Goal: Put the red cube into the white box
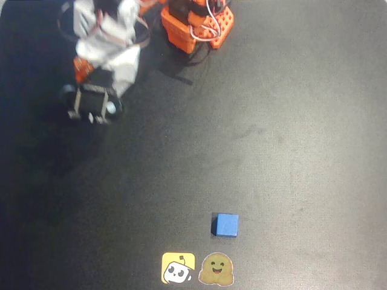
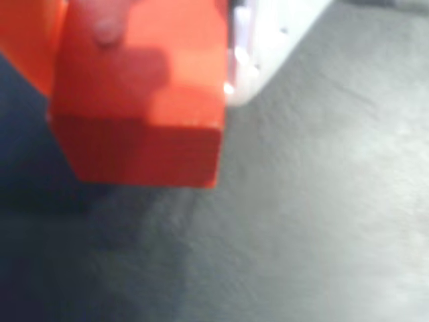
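Overhead view first: the arm folds over itself at top left, and its white and orange bulk hides the hand's fingers, so the grip can't be read from up here. Well off toward the bottom edge sits a blue cube on the dark bench, with two stickers just past it. Wrist view now: the red cube looms huge and blurred, plain bright-red faces, cut off at the top, raised clear of the bench. An orange finger presses its left side, a white part sits at its right: the hand seems clamped on it.
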You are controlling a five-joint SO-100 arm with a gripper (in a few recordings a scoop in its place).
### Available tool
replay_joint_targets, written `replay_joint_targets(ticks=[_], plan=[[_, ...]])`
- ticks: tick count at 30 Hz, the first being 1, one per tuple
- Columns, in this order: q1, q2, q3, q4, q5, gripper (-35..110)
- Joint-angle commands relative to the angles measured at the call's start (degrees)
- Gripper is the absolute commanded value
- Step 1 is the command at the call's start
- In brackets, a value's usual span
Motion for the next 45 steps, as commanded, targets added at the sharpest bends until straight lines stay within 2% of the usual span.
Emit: replay_joint_targets(ticks=[1, 21, 37, 45], plan=[[2.55, 3.69, 0.0, 1.23, -1.49, 0], [19.6, 22.59, 13.45, 7.12, -8.96, 0], [31.99, 34.72, 19.34, 11.78, -9.58, 0], [35.77, 38.41, 24.61, 10.55, -8.44, 0]])
